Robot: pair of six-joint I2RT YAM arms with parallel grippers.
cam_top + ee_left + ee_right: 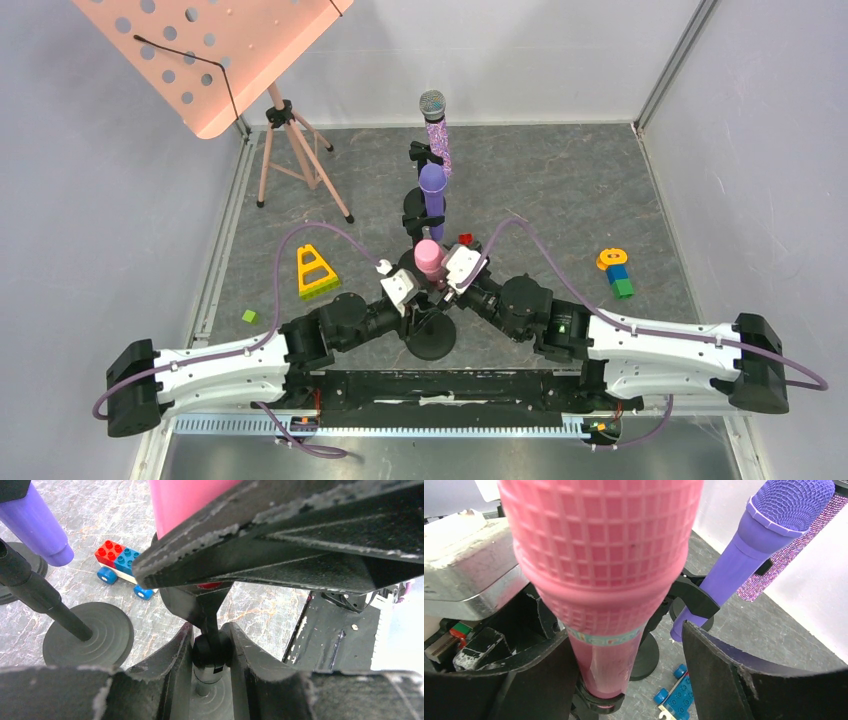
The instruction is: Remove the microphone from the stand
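Microphone [599, 555] stood upright, long axis vertical, between spread fingers of right gripper [629, 675]; left gripper [210, 655] pinched the stand [430, 340] beneath.

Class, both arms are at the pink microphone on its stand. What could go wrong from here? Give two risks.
1. The right pincer straddles the pink microphone with a gap at one finger; lifting before closing may let it slip.
2. The purple microphone stands close behind; a tilted pull might knock it, even though the left pincer clamps the stand at its stem.
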